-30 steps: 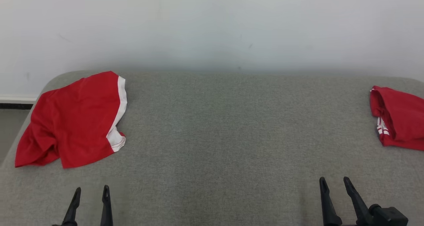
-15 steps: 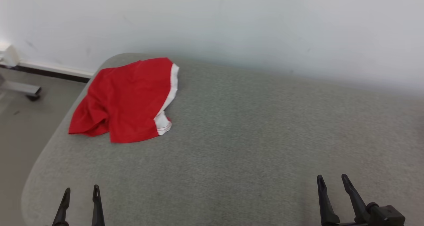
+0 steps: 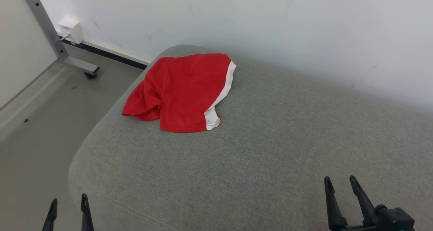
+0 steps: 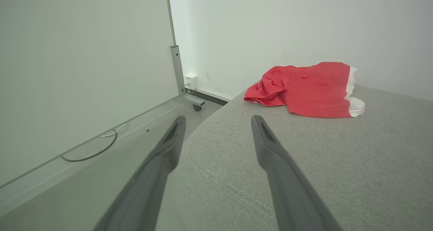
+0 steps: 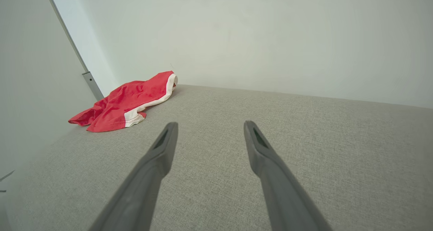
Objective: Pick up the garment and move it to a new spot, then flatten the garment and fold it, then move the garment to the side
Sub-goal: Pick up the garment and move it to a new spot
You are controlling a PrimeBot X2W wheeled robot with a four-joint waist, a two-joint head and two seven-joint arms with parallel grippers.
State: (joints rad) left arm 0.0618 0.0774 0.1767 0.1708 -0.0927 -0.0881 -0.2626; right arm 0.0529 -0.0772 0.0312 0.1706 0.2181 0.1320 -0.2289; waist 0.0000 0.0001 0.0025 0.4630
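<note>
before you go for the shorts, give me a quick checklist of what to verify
1. left end effector open, holding nothing: ok
2. right end effector open, holding nothing: ok
3. red shorts in plain sight, nothing lying on them: ok
4. red shorts wholly on the grey cushion: ok, though close to its left edge
5. red shorts lying flat: not ok, one leg is bunched up
6. red shorts within reach from here: cannot tell
</note>
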